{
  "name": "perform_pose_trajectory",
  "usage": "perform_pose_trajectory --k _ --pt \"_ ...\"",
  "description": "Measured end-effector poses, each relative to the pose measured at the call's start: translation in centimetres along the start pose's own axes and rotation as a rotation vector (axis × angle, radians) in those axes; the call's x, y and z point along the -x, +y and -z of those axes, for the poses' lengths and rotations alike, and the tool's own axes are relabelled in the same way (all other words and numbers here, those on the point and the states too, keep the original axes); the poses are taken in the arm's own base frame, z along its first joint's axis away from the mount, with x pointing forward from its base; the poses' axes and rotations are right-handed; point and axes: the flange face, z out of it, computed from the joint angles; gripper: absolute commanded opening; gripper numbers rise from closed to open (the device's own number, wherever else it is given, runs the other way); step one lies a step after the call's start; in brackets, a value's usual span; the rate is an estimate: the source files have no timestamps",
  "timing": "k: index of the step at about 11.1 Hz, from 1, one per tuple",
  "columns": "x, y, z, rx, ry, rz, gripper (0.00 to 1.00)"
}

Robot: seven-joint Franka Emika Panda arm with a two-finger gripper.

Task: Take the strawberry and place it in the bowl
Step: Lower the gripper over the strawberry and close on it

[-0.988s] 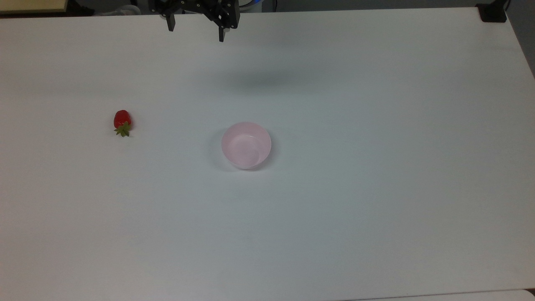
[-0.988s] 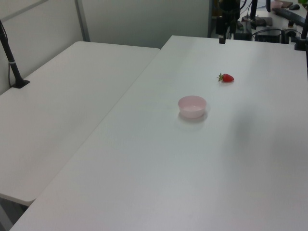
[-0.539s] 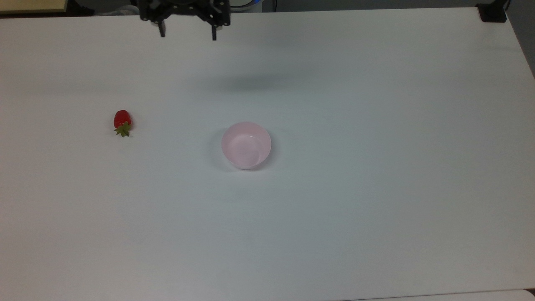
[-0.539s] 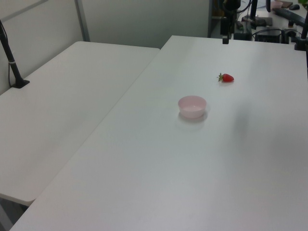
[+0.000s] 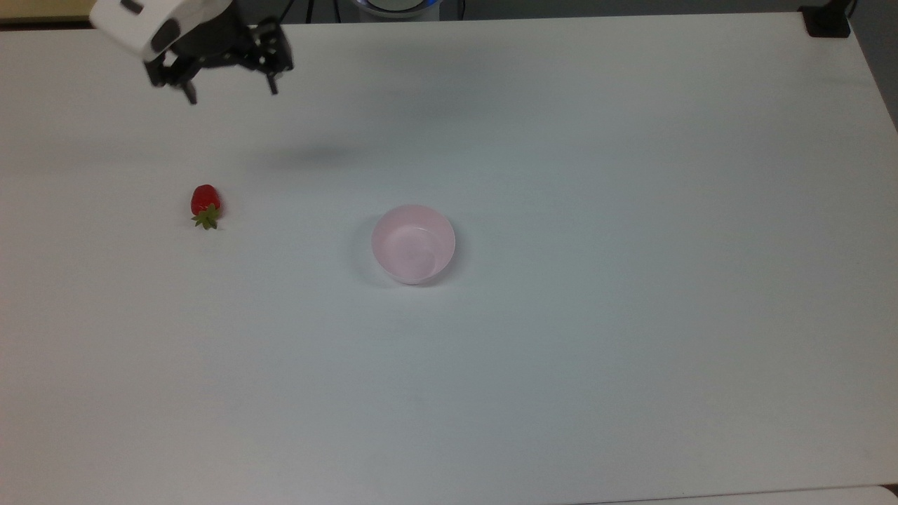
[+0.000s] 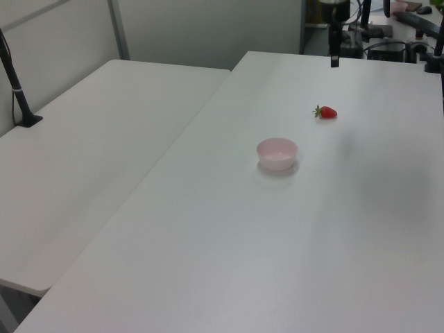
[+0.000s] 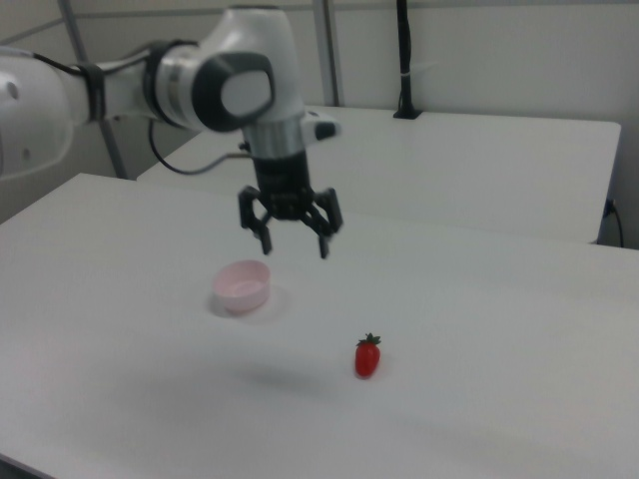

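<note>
Two things sit on the white worktop: the strawberry lying over toward the top view's left edge, and the pink bowl near the middle, well apart. The gripper hangs in the air by the far left corner, fingers spread wide, holding nothing.

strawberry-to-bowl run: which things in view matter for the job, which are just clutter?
Job:
- strawberry, lying on the white table, apart from the bowl
- pink bowl, empty
- gripper, open, in the air, holding nothing

Not part of it:
- second white table alongside
- black post standing on that second table
</note>
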Motion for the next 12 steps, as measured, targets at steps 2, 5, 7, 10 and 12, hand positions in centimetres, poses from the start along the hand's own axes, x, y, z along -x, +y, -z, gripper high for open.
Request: perform_pose_trajectory --k 2,5,7,10,12 --pt "0.2 3.6 -5.4 0.020 0.055 0.001 1.00" --pt "0.9 7.3 -12.8 0.029 0.089 -0.046 1.00" --pt "0.8 8.9 -15.8 0.030 0.100 -0.067 1.00" --pt "0.0 9.1 -19.6 0.017 0.088 -0.064 0.77" --pt "-0.5 8.6 -21.0 0.008 0.076 -0.054 0.58"
